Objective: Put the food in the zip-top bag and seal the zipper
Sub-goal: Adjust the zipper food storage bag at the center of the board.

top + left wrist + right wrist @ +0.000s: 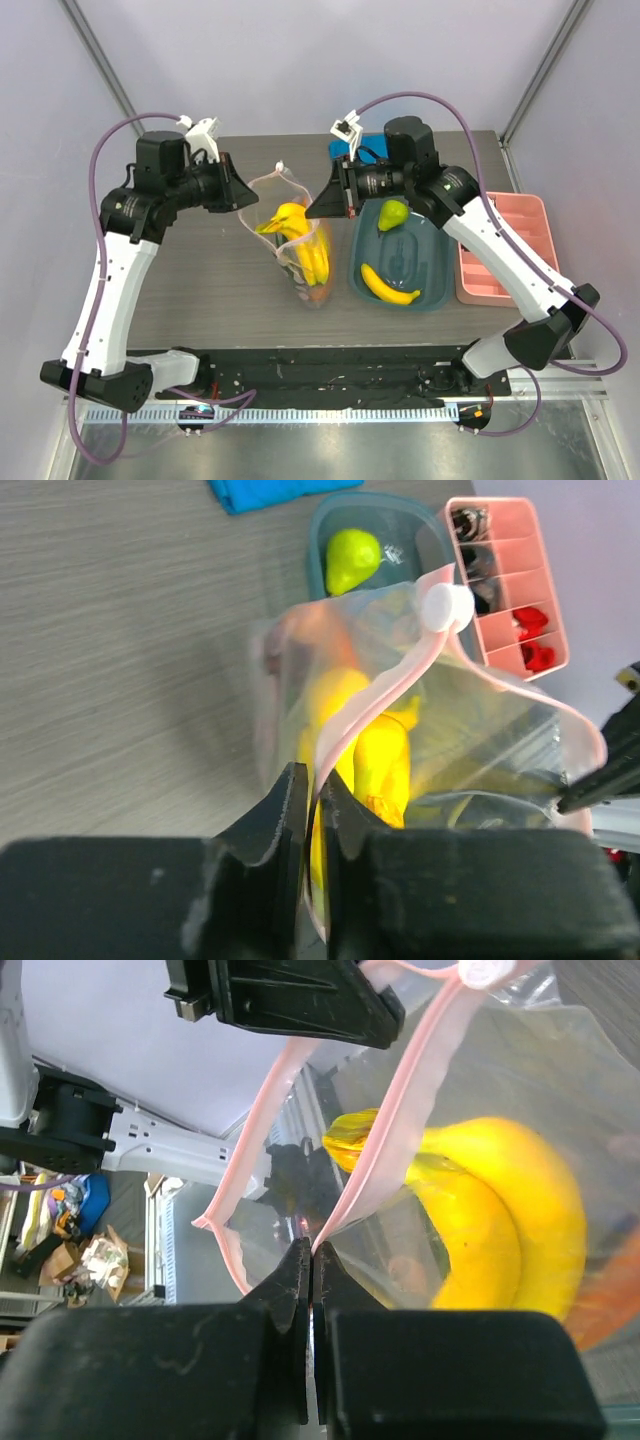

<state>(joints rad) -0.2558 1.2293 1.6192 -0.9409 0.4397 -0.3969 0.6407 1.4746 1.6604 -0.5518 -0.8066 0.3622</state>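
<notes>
- Grey wood-grain bench (200, 290); both arms meet above its middle.
- Left end effector (312, 780): jaws almost closed, the pink zipper (370, 705) strip pinched between them.
- Right end effector (310, 1255): fully closed on the bag's pink rim too.
- Zip-top bag (300, 255) hangs between them, mouth gaping.
- Handling, my guess: thin limp film, slippery; take the stiffer strip, not the wall.
- Count: one bag holding one banana bunch (295, 225) and one carrot (318, 292); one pear (392, 214) and one loose banana (388, 287) in one teal tub (437, 270). Green onion not made out.
</notes>
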